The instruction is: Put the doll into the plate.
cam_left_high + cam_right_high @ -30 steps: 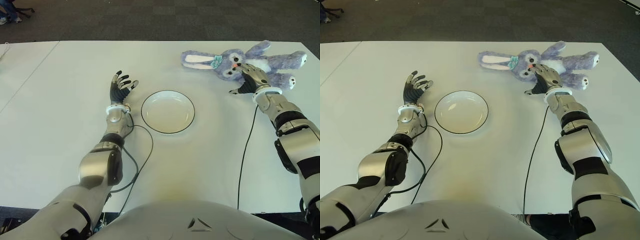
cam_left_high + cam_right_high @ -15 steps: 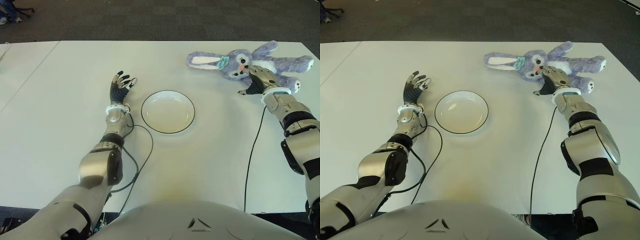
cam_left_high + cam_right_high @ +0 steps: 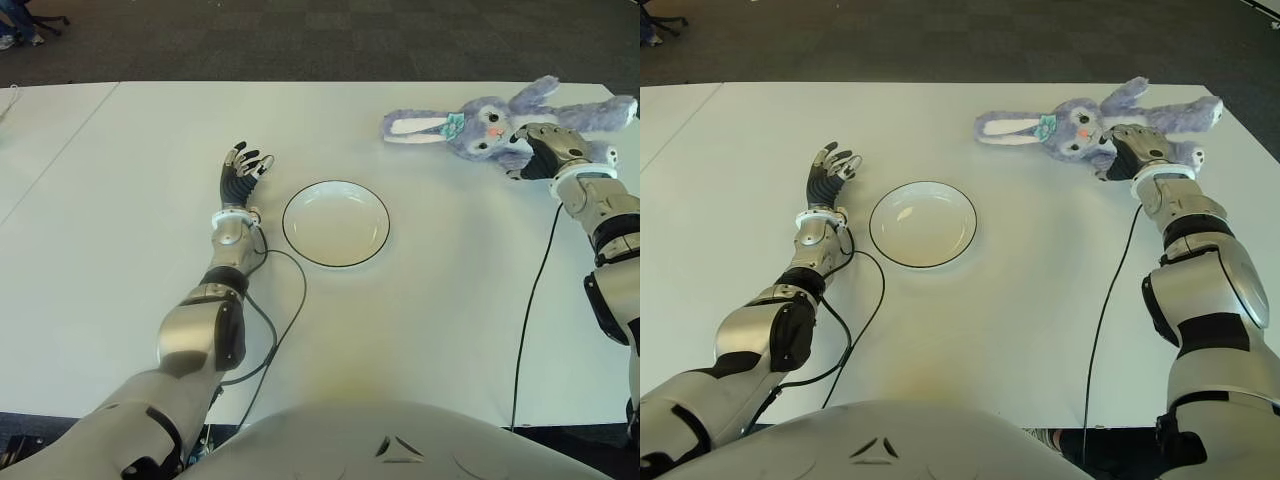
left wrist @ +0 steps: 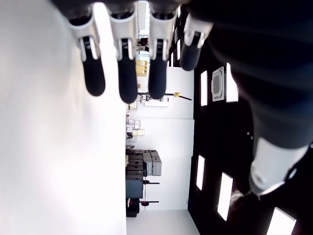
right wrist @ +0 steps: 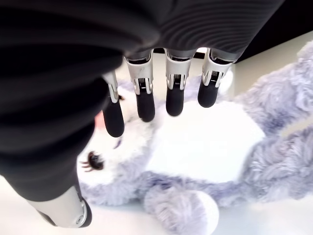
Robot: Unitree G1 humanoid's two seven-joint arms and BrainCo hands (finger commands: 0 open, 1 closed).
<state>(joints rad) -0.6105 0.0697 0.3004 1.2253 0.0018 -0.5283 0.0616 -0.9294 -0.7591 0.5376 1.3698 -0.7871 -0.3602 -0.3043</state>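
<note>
Now, by parts:

Doll: a purple plush rabbit, the doll [image 3: 500,122], lies flat on the white desk [image 3: 420,300] at its far right; ears point toward the middle of the desk, legs toward the right edge; so its long axis runs across the desk, left to right.

Plate: the plate [image 3: 335,222] sits near the middle, holding nothing; well apart from the doll, which lies beyond it and to the right.

Right hand: the right hand [image 3: 545,150] hovers over the doll's chest, just beside the face; in the right wrist view its fingers [image 5: 145,100] hang straight and spread above the white belly, thumb low beside the head; relaxed, gripping nothing (contact with the fur cannot be told).

Left hand: the left hand [image 3: 240,172] shows just left of the plate, fingers spread and holding nothing; idle.

Key relation: the doll lies directly under the right hand, palm across the body's long axis; the right hand is by far the nearer.

Step, as judged: the grasp is not yet made; the fingers likely need to close around the torso, then carry it left and nearer to the plate.

Risk: a limp plush may sag and drape over the rim.
</note>
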